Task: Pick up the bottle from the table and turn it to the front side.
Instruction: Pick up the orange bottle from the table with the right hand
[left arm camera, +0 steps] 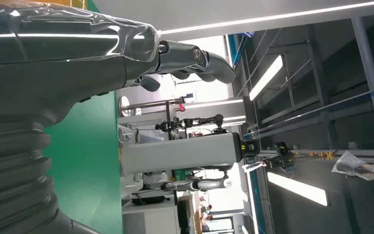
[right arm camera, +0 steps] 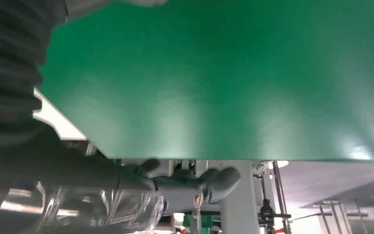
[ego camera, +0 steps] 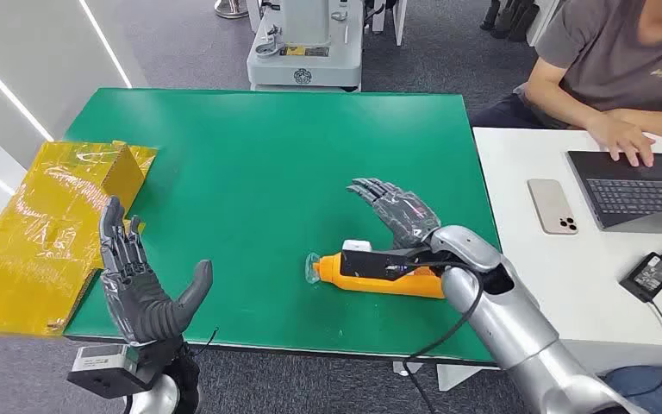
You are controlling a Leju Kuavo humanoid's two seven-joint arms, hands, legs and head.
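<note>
Orange bottle [ego camera: 377, 274] lies on its side on green table [ego camera: 267, 164], clear cap end pointing away from right arm. Right hand [ego camera: 396, 211] hovers just behind bottle, fingers spread, holding nothing; wrist partly covers bottle's base, contact prob none but hard to tell. Left hand [ego camera: 142, 289] well apart from bottle, open, empty, near yellow box [ego camera: 47, 233].

bottle [ego camera: 379, 272]: orange, with a clear cap
pose: lying on its side, cap end pointing to the robot's left
place: on the green table [ego camera: 259, 155], near its front edge, toward the right side
cover: far end partly hidden behind the right wrist
</note>
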